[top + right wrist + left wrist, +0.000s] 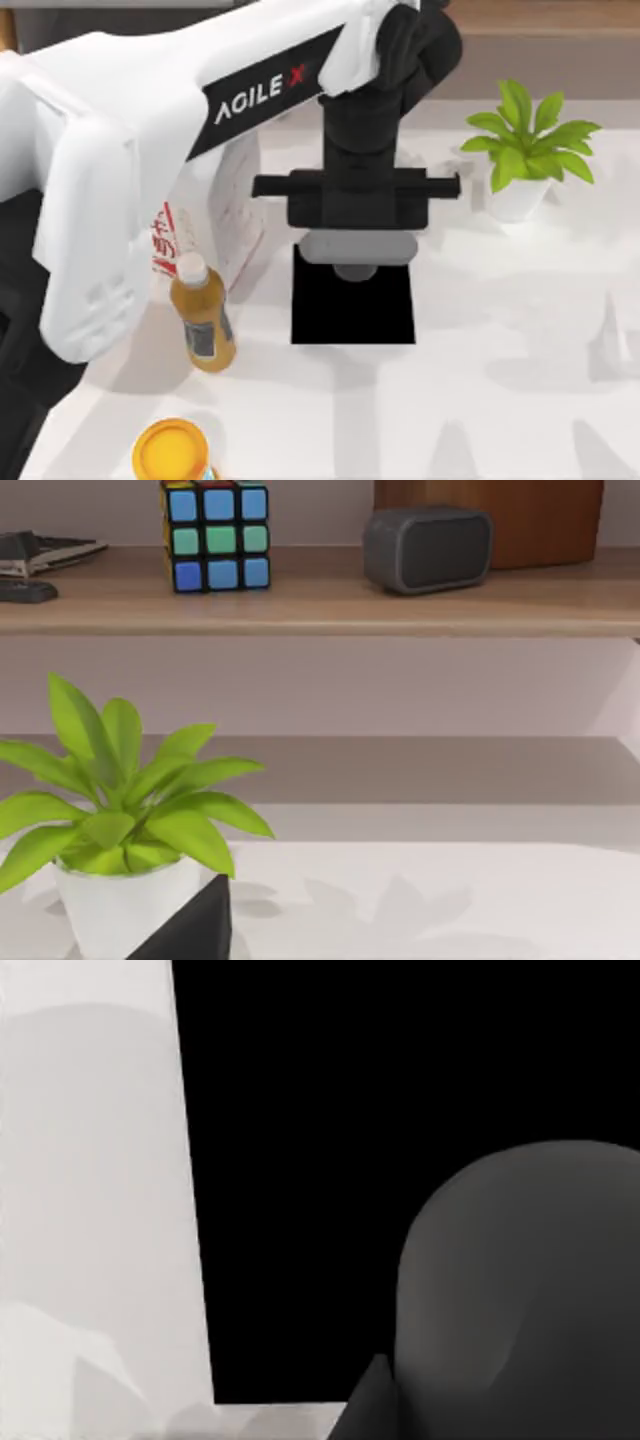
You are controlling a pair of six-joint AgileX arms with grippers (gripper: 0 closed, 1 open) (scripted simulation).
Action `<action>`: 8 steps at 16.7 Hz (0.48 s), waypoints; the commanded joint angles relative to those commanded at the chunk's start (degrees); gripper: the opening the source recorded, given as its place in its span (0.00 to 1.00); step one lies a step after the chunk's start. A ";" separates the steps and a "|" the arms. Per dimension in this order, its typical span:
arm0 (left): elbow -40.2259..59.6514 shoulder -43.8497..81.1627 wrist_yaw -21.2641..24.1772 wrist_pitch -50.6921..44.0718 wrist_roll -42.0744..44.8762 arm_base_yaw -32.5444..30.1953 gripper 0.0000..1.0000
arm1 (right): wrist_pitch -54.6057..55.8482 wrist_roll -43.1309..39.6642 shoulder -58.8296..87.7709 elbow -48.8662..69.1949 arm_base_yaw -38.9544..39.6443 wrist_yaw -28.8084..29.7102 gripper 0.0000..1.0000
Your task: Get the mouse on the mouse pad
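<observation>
Your left gripper (pixel 356 262) hangs right over the pad's (pixel 352 320) far edge, and the mouse (pixel 525 1290) is held in it above the pad.

White table (pixel 480 400) is carrying everything. Black mouse pad (pixel 352 310) is lying flat at frame centre. Milk carton (pixel 235 200) is standing upper left of the pad, juice bottle (pixel 203 318) is standing just left of the pad, orange-lidded container (pixel 172 450) is sitting at the lower left edge. Potted plant (pixel 525 155) is standing at upper right. In the right wrist view, a wooden shelf (pixel 320 605) is holding a colour cube (pixel 216 534) and a grey speaker (pixel 427 548).
</observation>
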 joint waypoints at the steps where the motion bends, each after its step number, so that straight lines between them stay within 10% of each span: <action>1: -0.03 -0.03 -0.05 0.09 -0.02 -0.01 0.00 | 0.00 0.00 0.00 0.00 0.00 0.00 1.00; 8: -0.79 -1.13 -1.30 3.20 0.11 -0.35 0.00 | 0.00 0.00 0.00 0.00 0.00 0.00 1.00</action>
